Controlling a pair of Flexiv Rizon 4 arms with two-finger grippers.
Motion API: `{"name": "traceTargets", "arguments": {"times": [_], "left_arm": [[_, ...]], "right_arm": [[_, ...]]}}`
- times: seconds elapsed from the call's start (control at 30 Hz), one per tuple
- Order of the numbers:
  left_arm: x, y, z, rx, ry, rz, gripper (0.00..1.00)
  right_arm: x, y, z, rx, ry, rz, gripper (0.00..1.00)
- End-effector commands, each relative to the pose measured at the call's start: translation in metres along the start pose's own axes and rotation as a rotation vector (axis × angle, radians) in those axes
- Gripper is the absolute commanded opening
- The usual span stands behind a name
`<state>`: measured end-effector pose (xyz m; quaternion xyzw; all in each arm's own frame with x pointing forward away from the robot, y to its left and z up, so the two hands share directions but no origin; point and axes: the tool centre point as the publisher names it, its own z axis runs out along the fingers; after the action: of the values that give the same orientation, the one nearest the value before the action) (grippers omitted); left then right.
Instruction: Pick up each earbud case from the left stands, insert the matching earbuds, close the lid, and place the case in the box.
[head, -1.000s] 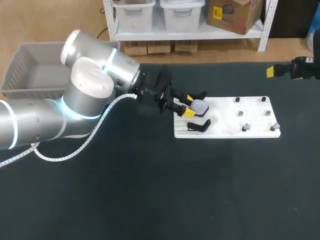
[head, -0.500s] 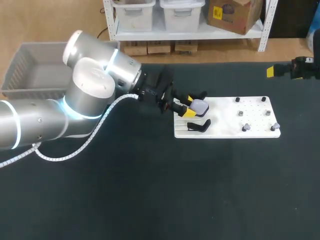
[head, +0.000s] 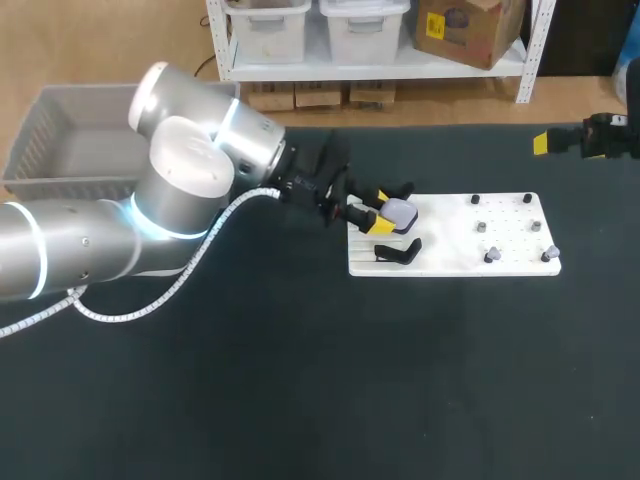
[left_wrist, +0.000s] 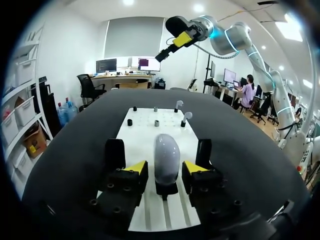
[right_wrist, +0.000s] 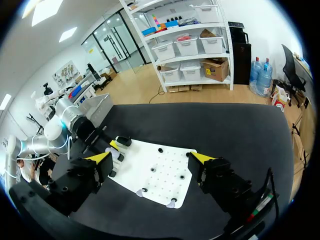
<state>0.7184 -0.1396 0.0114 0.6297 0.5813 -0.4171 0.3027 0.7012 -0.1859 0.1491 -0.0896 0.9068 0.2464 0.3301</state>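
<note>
Early days here: left gripper (left_wrist: 165, 168) straddles the earbud case (left_wrist: 166, 152), fingers just apart, nothing clamped. The case sits on its stand (left_wrist: 166, 190). Right gripper (right_wrist: 151, 161) hangs wide, well apart. Insertion, closing and boxing all remain.

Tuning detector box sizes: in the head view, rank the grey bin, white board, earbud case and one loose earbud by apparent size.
grey bin (left arm hides part)
white board, close behind
earbud case
earbud

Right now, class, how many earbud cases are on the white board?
1. The case stands at the board's left end, inside the open left pincer. The two black stands on either side of it are empty; none looks hidden.
</note>
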Motion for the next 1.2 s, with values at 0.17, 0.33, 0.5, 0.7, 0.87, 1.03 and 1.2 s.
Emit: {"name": "traceTargets", "arguments": {"times": [0.17,0.33,0.5,0.7,0.87,1.03,1.2], "left_arm": [[0.0,0.001,0.004,0.0,-0.005,0.0,0.33],[0.0,0.001,0.007,0.012,-0.001,0.001,0.31],[0.001,0.001,0.008,0.01,-0.005,-0.003,0.19],[-0.001,0.0,0.009,0.004,-0.006,0.0,0.0],[-0.01,-0.007,-0.001,-0.016,-0.029,0.027,0.0],[-0.022,-0.016,-0.013,-0.04,-0.075,0.053,0.0],[-0.036,-0.03,-0.024,-0.059,-0.168,0.046,0.0]], "right_arm": [[0.0,0.0,-0.001,0.002,0.0,0.0,1.0],[0.0,0.0,-0.001,0.002,0.0,0.0,1.0],[0.0,0.0,-0.001,0.002,0.0,0.0,1.0],[0.0,0.0,-0.001,0.002,0.0,0.0,1.0],[0.0,0.0,-0.001,0.002,0.0,0.0,1.0],[0.0,0.0,-0.001,0.002,0.0,0.0,1.0],[0.0,0.0,-0.001,0.002,0.0,0.0,1.0]]}}
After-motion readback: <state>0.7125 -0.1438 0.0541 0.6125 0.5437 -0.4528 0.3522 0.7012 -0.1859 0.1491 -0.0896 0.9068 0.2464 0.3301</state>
